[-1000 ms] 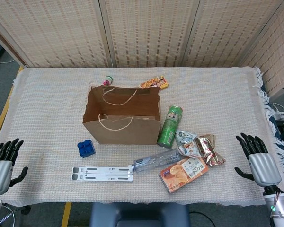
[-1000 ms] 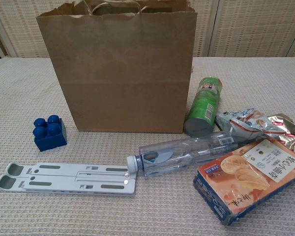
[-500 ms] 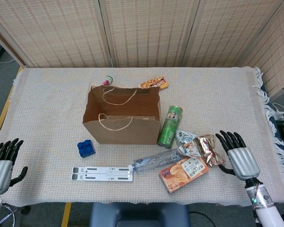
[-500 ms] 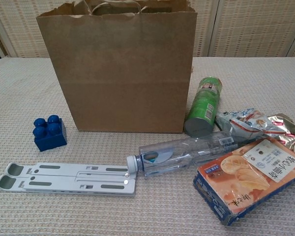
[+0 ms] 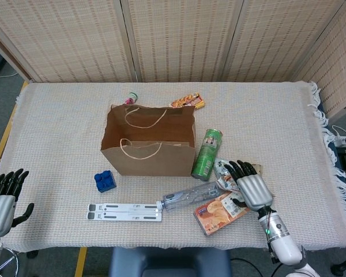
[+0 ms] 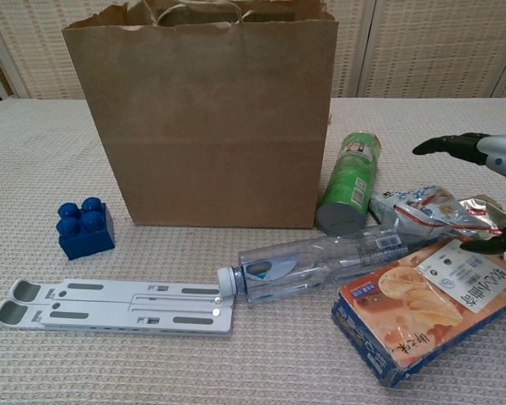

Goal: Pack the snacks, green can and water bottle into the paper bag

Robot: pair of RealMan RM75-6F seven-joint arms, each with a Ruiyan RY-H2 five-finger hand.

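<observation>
The right hand (image 5: 252, 186) is held with fingers spread and nothing in it, above the snack packets (image 5: 233, 176). The snack box (image 5: 222, 211) lies just left of and below it, the bottle (image 5: 187, 197) further left, the green can (image 5: 206, 153) leaning against the bag (image 5: 149, 141) beyond its fingertips. The left hand (image 5: 3, 199) is seen open at the near left table edge.
</observation>
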